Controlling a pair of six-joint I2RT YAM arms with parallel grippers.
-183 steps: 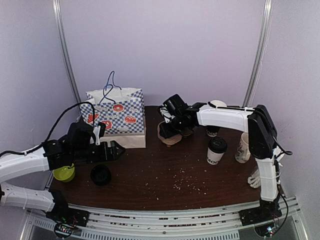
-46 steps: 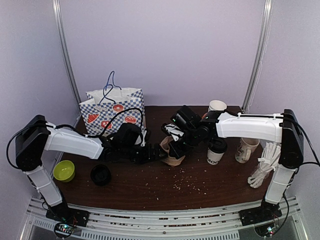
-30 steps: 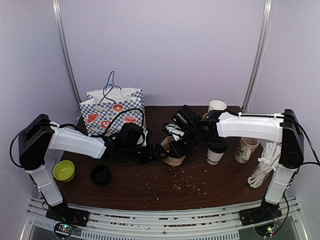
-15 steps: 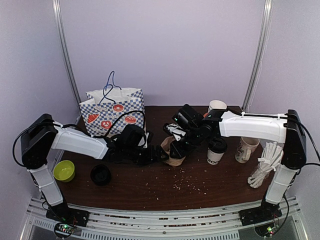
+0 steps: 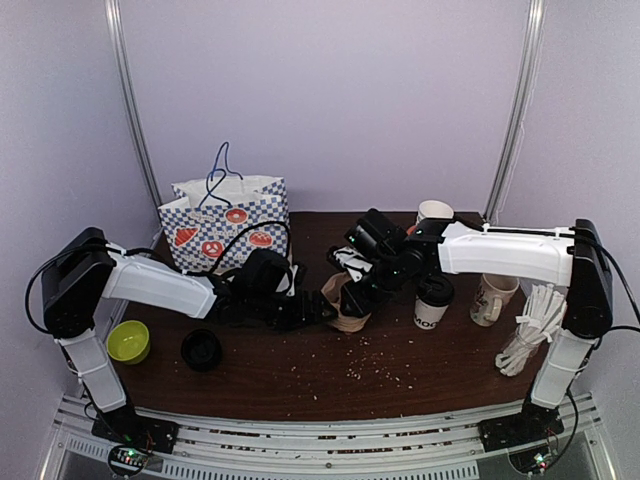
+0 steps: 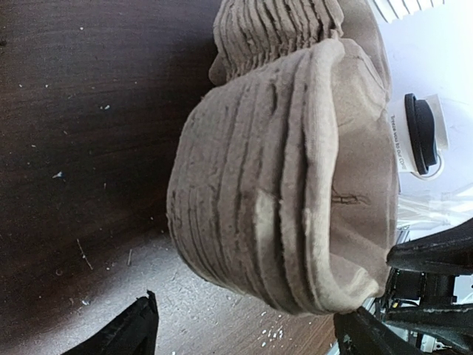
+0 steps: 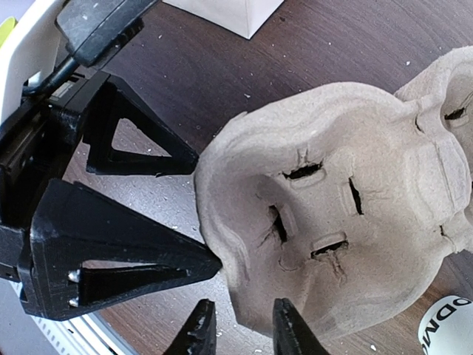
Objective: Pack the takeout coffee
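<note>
The takeout coffee (image 5: 433,300), a paper cup with a black lid and lettering, stands right of centre; it also shows in the left wrist view (image 6: 414,133) and the right wrist view (image 7: 446,329). A stack of brown pulp cup carriers (image 5: 345,303) sits just left of it. My left gripper (image 5: 322,309) is open, its fingers (image 6: 137,331) wide either side of the stack's near end (image 6: 295,185). My right gripper (image 7: 240,325) is nearly closed on the rim of the top carrier (image 7: 332,214), one finger (image 7: 290,329) over the rim and one outside.
A blue checked paper bag (image 5: 228,232) stands at the back left. A green bowl (image 5: 127,341) and a black lid (image 5: 202,350) lie front left. Lidless cups (image 5: 433,215), a cream mug (image 5: 487,293) and white packets (image 5: 528,338) are at the right.
The carrier stack has come forward with my right gripper. My left arm has reached across from the left to the stack. Over the last second almost nothing moves.
</note>
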